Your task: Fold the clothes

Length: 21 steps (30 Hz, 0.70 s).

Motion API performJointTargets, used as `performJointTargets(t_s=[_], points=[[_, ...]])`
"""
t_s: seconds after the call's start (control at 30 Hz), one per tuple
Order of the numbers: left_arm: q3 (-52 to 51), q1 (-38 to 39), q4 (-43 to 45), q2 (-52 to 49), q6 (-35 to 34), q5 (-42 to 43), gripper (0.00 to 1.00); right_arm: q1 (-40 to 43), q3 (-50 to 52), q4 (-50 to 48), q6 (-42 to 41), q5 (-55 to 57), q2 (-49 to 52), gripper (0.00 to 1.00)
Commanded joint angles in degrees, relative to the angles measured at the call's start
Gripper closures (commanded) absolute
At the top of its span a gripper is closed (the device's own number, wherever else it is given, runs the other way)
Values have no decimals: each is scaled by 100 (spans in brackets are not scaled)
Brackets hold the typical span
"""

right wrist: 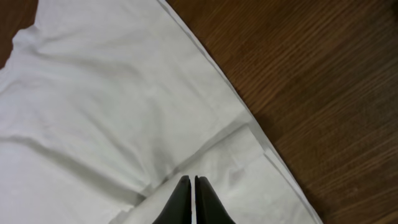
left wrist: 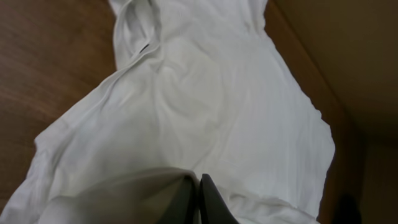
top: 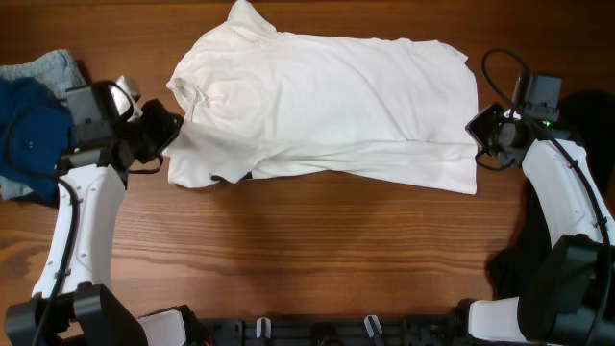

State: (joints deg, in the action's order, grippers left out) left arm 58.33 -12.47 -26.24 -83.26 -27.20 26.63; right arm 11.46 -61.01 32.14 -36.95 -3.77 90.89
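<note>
A white T-shirt (top: 327,96) lies spread across the wooden table (top: 307,250), collar to the left, with its near edge folded up into a strip. My left gripper (top: 173,130) is at the shirt's left end beside the collar. In the left wrist view its jaws (left wrist: 199,177) are shut, and a raised fold of the shirt (left wrist: 217,93) runs up to their tip. My right gripper (top: 478,132) is at the shirt's right hem. In the right wrist view its jaws (right wrist: 192,178) are shut over the flat folded hem (right wrist: 93,93), with no cloth visibly between them.
A pile of blue and grey clothes (top: 24,125) lies at the far left behind my left arm. A dark garment (top: 588,106) lies at the far right edge. Bare wood stretches along the front of the table.
</note>
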Motion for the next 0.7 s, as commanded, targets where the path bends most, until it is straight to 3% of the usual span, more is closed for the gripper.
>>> performJointTargets(t_s=[0.0, 0.23, 0.4, 0.47, 0.57, 0.67], points=[[-37, 177, 522, -221, -50, -105, 96, 24, -90, -131, 125, 140, 68, 96], [-37, 289, 949, -977, -50, -385, 96, 17, -81, -127, 422, 35, 385, 96], [-35, 258, 1779, -1113, -55, -420, 94, 17, -79, -52, 568, -50, 391, 96], [-17, 256, 1878, -1113, -72, -422, 54, 17, -74, 26, 612, -52, 407, 95], [-17, 133, 1541, -1099, -68, -420, 39, 20, -74, 160, 713, -46, 439, 95], [-17, -155, 496, -1045, -24, -417, 37, 17, -37, 234, 850, -50, 446, 94]])
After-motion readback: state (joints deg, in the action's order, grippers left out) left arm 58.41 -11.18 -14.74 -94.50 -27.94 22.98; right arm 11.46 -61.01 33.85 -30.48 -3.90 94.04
